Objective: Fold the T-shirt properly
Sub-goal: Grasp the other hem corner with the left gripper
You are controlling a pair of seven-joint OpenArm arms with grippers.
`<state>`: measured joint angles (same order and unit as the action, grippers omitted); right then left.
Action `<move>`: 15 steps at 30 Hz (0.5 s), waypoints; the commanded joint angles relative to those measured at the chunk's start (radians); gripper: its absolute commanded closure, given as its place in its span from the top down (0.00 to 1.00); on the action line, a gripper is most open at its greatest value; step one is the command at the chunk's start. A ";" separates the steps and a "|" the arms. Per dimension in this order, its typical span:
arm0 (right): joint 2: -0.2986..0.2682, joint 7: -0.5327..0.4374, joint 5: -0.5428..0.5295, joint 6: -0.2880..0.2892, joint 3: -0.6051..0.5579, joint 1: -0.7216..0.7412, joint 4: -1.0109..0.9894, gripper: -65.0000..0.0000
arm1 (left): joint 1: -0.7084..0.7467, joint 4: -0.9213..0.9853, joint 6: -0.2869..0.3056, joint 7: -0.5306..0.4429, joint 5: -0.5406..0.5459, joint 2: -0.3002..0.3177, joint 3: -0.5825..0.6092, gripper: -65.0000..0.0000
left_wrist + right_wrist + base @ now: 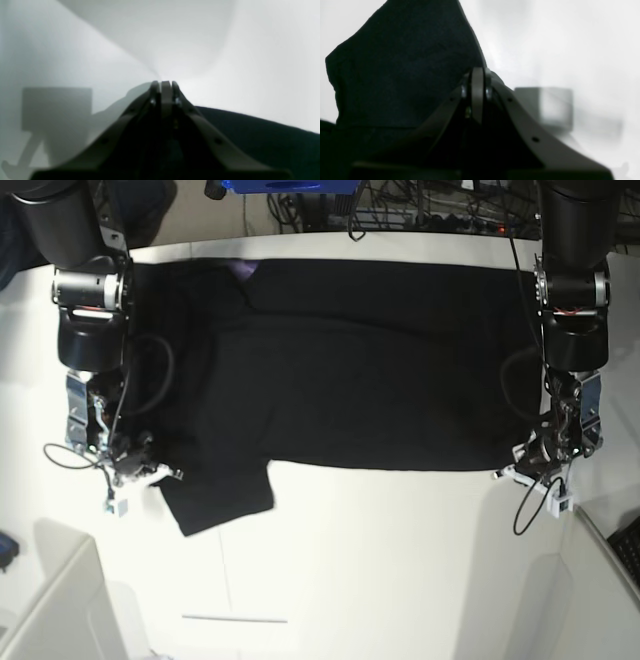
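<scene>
The black T-shirt (350, 370) lies spread flat across the white table (400, 560), plain side up. A small purple patch (243, 268) shows at its far edge. One sleeve (220, 500) sticks out toward the near left. My right gripper (150, 470) is shut, and its tips sit at that sleeve's outer edge. In the right wrist view the gripper (477, 71) has black cloth (402, 70) behind and left of it. My left gripper (525, 465) is shut at the shirt's near right corner. In the left wrist view the gripper (166, 83) is at the shirt's corner, with cloth (262, 135) at lower right.
White panels stand at the near left (60, 600) and near right (600, 600) corners. A blue object (290, 185) and cables lie behind the table's far edge. A dark keyboard corner (630, 545) shows at the right. Bare white table lies in front of the shirt.
</scene>
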<state>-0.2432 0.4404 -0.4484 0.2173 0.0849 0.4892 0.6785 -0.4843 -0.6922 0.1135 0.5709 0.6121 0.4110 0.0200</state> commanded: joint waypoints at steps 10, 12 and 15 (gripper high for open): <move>-0.034 0.015 0.006 -0.006 0.006 -0.073 0.232 0.00 | 0.074 -0.197 0.002 0.189 -0.014 0.027 0.004 0.00; -0.035 0.018 0.006 -0.006 0.006 -0.102 0.303 0.00 | 0.095 -0.249 0.002 0.211 -0.014 0.030 -0.018 0.00; -0.037 0.019 0.006 -0.008 0.006 -0.117 0.338 0.00 | 0.141 -0.327 0.002 0.257 -0.014 0.025 -0.125 0.00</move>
<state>-0.2672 0.4808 -0.4370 0.2031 0.0872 0.3443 0.9989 -0.3244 -1.0111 0.1215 0.8196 0.6079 0.4141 -0.1024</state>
